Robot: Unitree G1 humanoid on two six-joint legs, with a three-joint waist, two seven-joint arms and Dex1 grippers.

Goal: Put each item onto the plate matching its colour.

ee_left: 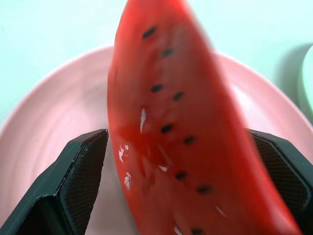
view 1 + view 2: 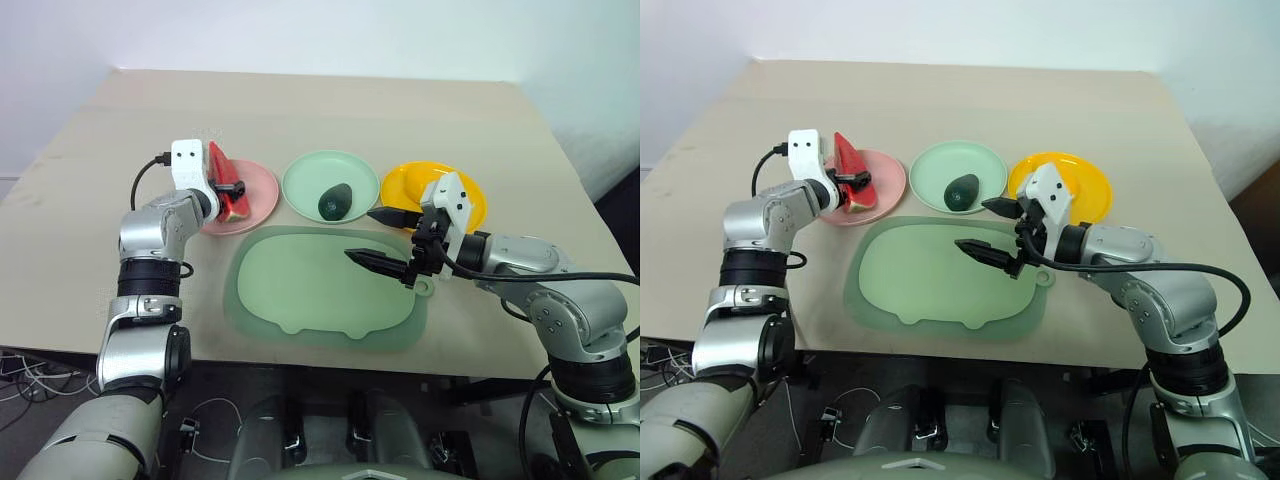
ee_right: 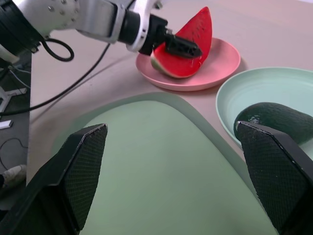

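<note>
My left gripper (image 2: 234, 189) is open around the red watermelon wedge (image 2: 224, 180), its black fingers (image 1: 80, 171) on either side of it. The wedge stands rind-down on the pale pink plate (image 2: 264, 189). The dark green avocado (image 2: 335, 201) lies on the mint green plate (image 2: 300, 180). The bright yellow plate (image 2: 405, 183) stands at the right, partly hidden by my right wrist. My right gripper (image 2: 359, 234) hangs open with nothing in it over the mat's right part, near the green and yellow plates.
A large rounded pale green mat (image 2: 300, 290) lies in front of the three plates. The tan table (image 2: 330, 110) stretches bare behind them. Its front edge runs just below the mat.
</note>
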